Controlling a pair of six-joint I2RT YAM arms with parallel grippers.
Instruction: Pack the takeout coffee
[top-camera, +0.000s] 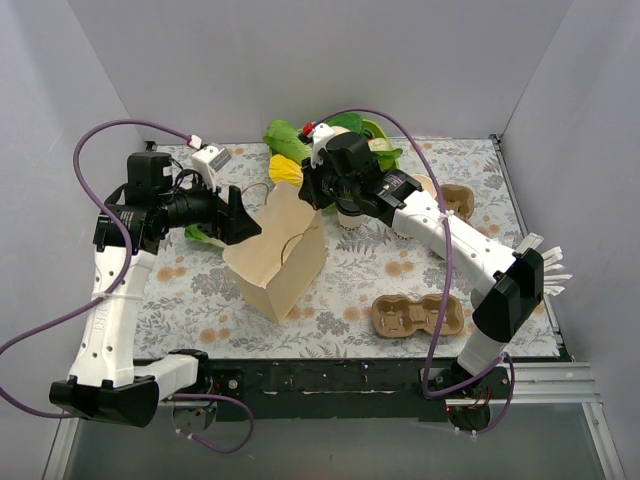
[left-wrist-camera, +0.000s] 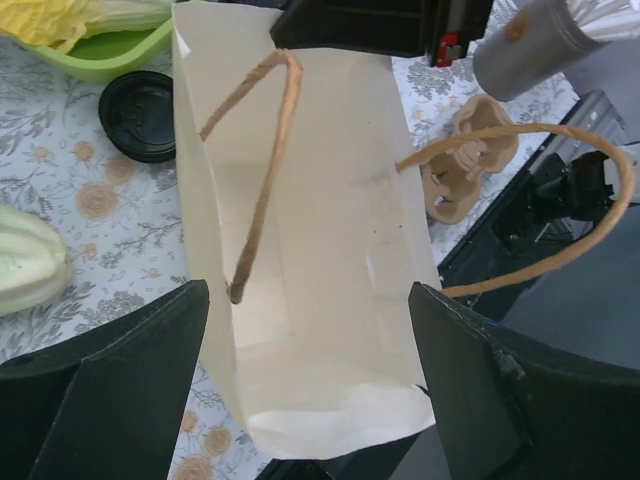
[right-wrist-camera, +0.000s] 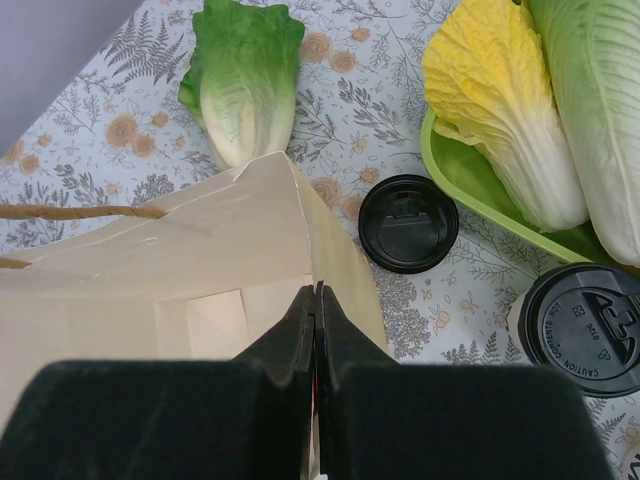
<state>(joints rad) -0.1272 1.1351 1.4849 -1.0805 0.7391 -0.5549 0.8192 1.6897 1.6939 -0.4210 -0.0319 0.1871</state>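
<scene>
The takeout coffee (right-wrist-camera: 585, 325), a cream cup with a black lid, stands at the lower right of the right wrist view, beside the green tray. The right arm partly hides it in the top view. A tan paper bag (top-camera: 280, 255) stands open mid-table. My right gripper (right-wrist-camera: 317, 292) is shut on the bag's far rim (top-camera: 312, 190). My left gripper (left-wrist-camera: 308, 288) is open. Its fingers (left-wrist-camera: 110, 390) straddle the near end of the bag (left-wrist-camera: 310, 250) from the left side (top-camera: 235, 215).
A loose black lid (right-wrist-camera: 408, 223) lies on the mat next to the bag. A green tray (right-wrist-camera: 470, 185) holds napa cabbage (right-wrist-camera: 500, 110). A lettuce head (right-wrist-camera: 245, 75) lies left of the bag. Cardboard cup carriers (top-camera: 418, 315) (top-camera: 455, 200) sit on the right.
</scene>
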